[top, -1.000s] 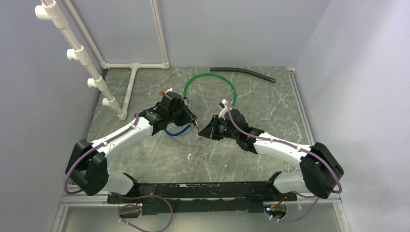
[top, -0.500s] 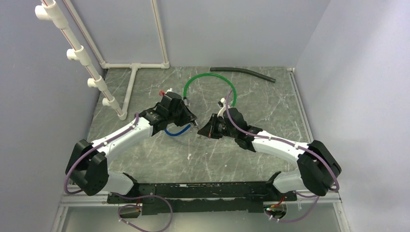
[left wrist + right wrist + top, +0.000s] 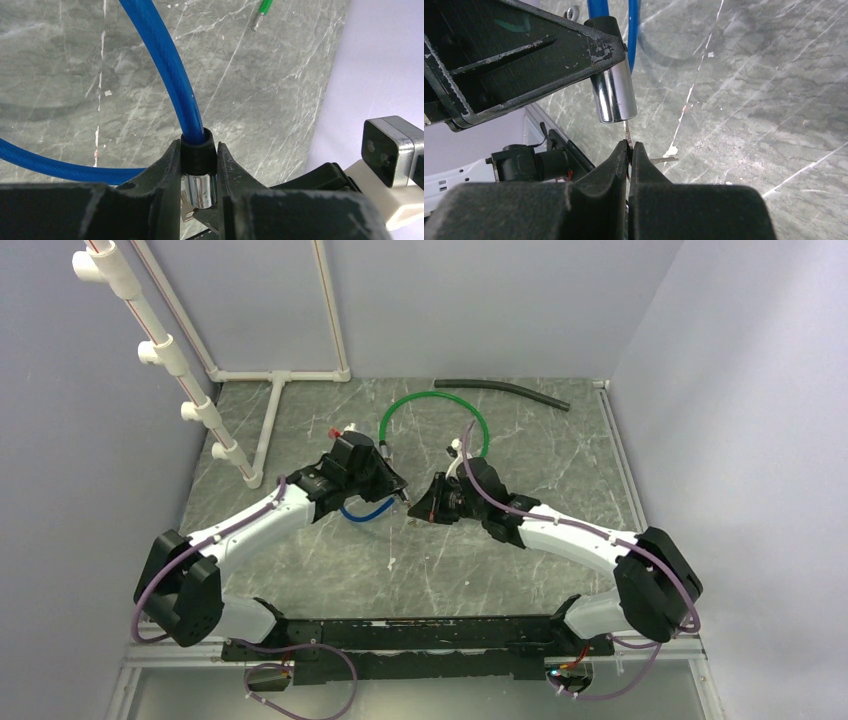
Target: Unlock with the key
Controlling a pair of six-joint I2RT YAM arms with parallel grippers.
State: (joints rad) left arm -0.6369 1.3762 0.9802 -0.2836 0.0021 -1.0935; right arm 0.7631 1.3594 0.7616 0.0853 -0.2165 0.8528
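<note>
Chrome cylinder lock point(image 3: 613, 97) on the blue plastic-coated cable point(image 3: 165, 60) is held at the scene's middle, clamped in the left gripper point(image 3: 198, 155) with its keyhole end facing right, so that the right gripper point(image 3: 630, 150), pinched tight on the thin silver key point(image 3: 626, 131), can feed the blade straight in.

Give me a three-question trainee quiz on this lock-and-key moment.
1. True or false: the left gripper is shut on the barrel of the cable lock.
2. What does the right gripper pinch? A) the key B) a screw C) nothing
3. Fill in: the lock's cable is ____ in colour.

Key: 1 true; 2 A; 3 blue.
</note>
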